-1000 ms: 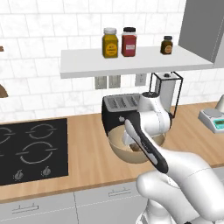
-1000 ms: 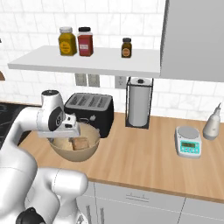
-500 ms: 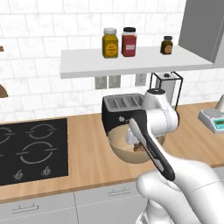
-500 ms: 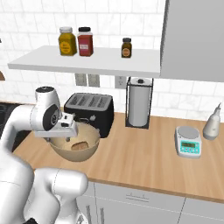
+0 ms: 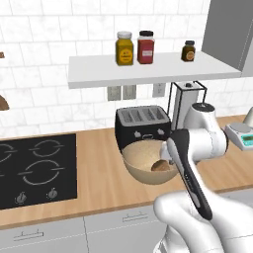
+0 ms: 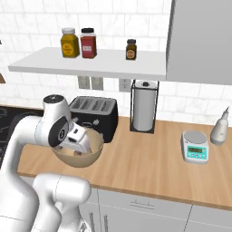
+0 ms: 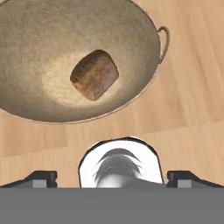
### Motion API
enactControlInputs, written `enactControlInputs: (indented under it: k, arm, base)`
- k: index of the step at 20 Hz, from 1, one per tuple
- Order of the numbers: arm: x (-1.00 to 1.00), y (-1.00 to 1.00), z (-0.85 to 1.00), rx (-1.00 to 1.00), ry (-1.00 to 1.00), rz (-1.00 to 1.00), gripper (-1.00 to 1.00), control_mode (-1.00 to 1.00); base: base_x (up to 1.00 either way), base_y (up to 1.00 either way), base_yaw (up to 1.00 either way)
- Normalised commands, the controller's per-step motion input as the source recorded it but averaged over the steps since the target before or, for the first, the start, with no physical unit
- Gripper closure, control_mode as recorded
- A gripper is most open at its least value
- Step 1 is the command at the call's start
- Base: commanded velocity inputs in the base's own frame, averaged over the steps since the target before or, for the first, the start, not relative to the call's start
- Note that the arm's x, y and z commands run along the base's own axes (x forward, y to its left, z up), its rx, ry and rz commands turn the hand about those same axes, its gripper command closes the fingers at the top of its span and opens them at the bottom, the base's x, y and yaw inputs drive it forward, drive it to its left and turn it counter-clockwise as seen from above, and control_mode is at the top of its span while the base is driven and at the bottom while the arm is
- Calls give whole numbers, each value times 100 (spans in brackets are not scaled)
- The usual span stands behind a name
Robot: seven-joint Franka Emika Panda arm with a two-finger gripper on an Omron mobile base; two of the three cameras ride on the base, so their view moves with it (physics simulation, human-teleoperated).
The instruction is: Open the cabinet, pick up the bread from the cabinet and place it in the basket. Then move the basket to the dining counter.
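No readable writing anywhere as far as I can see, the jar labels are just blurry patches. Left base view: the basket (image 5: 146,165) sits on the wood counter (image 5: 99,168) right in front of the black toaster (image 5: 143,126), with the bread (image 5: 160,166) lying inside it toward the arm's side. The arm bends up from the lower right and its wrist hangs over the basket's right rim, hiding that edge. Behind are a paper towel holder (image 5: 186,101), a black cooktop (image 5: 35,169) off to the left, and a shelf (image 5: 148,69) with a yellow jar (image 5: 124,48), a red jar (image 5: 146,47) and a small dark jar (image 5: 188,50). Right base view: same basket (image 6: 84,156), mostly covered by the white wrist, toaster (image 6: 95,111) just behind it, a kitchen scale (image 6: 195,147) and a white bottle (image 6: 220,132) well off to the right, grey cabinet (image 6: 199,38) up top. Hand view: the gripper (image 7: 111,179) looks down with its dark fingertips (image 7: 41,177) spread wide apart and nothing between them. The bread (image 7: 94,74) rests in the bottom of the basket (image 7: 35,39), ahead of the jaws and a bit toward the left tip, not touching them. A loop handle (image 7: 163,41) sticks off the rim ahead of the right tip.
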Motion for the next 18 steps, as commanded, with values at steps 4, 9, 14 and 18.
enactControlInputs:
  k: [4,9,14,18]
  arm:
    - [1,-29,3,5,-2,-48,-100,-100]
    - [37,-19,-3,6,9,-32,-100,-100]
    - [65,0,-2,1,10,-5,-100,-100]
    - [52,-7,-24,0,7,0,-100,-100]
  base:
    - [0,0,0]
    - [0,0,0]
    - [0,0,0]
    - [0,0,0]
